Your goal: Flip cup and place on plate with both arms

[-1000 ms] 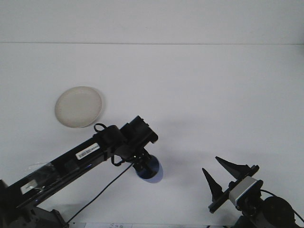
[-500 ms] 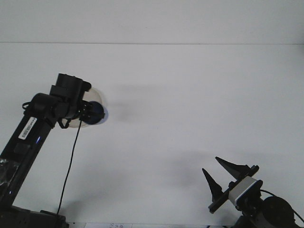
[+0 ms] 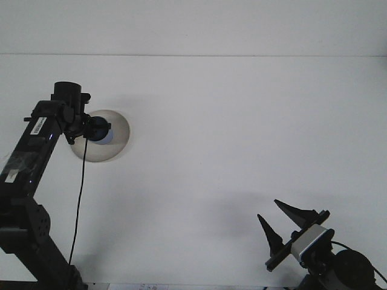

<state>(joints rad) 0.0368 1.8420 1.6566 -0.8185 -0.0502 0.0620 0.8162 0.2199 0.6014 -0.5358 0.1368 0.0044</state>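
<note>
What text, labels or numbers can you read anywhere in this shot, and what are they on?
Nothing can be read.
White sticker on the left arm's upper link: dark printed marks, possibly a barcode, too small and blurred to read.
Pale patch lower on the same arm: too blurred to tell whether it is a label.
Plate, blue cup, table and right gripper: no markings visible.
</note>
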